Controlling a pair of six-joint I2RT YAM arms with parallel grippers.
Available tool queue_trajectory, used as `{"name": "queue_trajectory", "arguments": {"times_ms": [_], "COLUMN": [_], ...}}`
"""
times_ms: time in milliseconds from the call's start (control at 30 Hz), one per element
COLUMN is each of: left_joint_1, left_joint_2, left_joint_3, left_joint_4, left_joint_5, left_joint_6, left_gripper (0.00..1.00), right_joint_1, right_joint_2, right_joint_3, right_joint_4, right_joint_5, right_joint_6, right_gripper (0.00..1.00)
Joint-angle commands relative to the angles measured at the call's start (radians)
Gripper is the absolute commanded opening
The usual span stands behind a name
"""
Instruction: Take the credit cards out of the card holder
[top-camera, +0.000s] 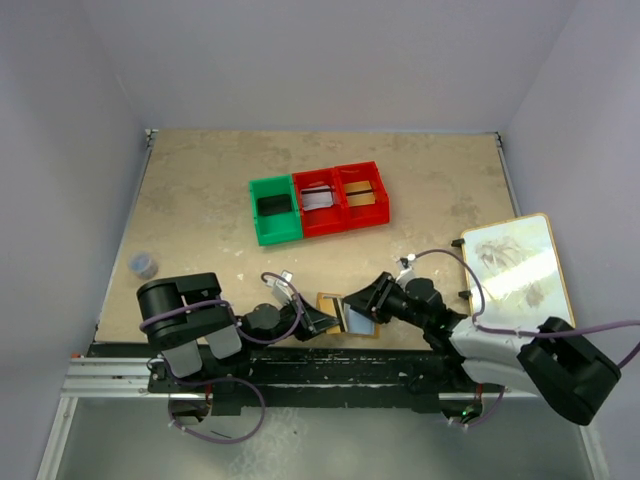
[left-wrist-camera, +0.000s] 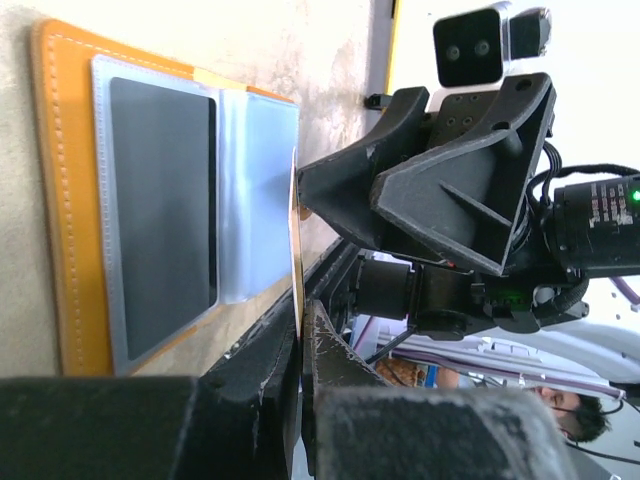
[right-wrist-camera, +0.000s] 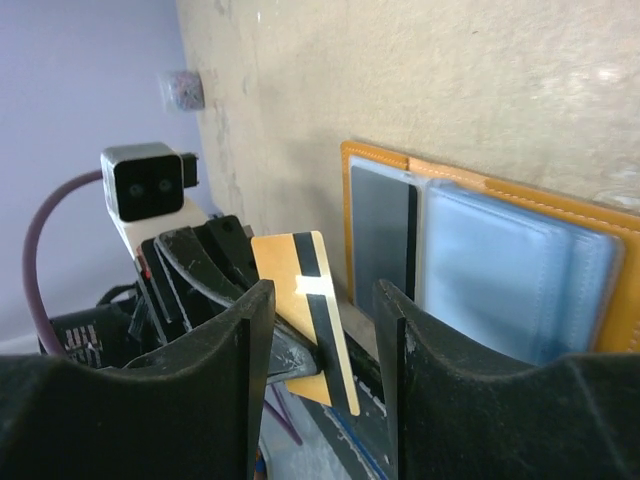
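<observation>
Gold card (right-wrist-camera: 300, 290) clamped in my left fingers (top-camera: 315, 320); right fingers (top-camera: 358, 303) parted around it.
Thin, stiff, slick: pinch its flat faces. Holder (left-wrist-camera: 65, 200) lies unfolded at 6 o'clock on the tabletop (top-camera: 200, 180), black card (left-wrist-camera: 160, 200) inside.

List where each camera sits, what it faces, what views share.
Top external: above, behind the bases, looking down on the table; left arm, right arm show.
Left wrist: faces the card holder and right gripper; own left gripper pinches the gold card.
Right wrist: faces left gripper; own open fingers show.
Shared: both wrists see card, holder.
</observation>
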Motion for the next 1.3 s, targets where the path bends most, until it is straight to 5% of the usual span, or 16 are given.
{"name": "queue_trajectory", "arguments": {"times_ms": [0, 533, 800, 900, 1133, 1267], "left_joint_1": [-0.005, -0.010, -0.012, -0.012, -0.012, -0.012], "left_joint_2": [0.015, 0.006, -0.009, -0.018, -0.020, -0.033], "left_joint_3": [0.025, 0.048, 0.035, 0.028, 0.022, 0.004], "left_joint_4": [0.116, 0.145, 0.156, 0.149, 0.160, 0.165], "left_joint_5": [0.035, 0.081, 0.077, 0.072, 0.064, 0.044], "left_joint_6": [0.032, 0.048, 0.047, 0.049, 0.052, 0.050], "left_gripper": [0.00, 0.00, 0.00, 0.00, 0.00, 0.19], "right_joint_1": [-0.008, -0.010, -0.012, -0.012, -0.013, -0.013], "right_joint_2": [0.042, 0.169, 0.159, 0.124, 0.031, -0.030], "right_joint_3": [0.077, 0.055, 0.035, 0.028, 0.006, 0.007], "right_joint_4": [0.020, 0.257, 0.304, 0.281, 0.217, 0.164], "right_joint_5": [-0.106, -0.210, -0.178, -0.168, -0.146, -0.129], "right_joint_6": [-0.108, -0.117, -0.079, -0.078, -0.076, -0.086], "right_gripper": [0.47, 0.45, 0.28, 0.10, 0.01, 0.00]}}
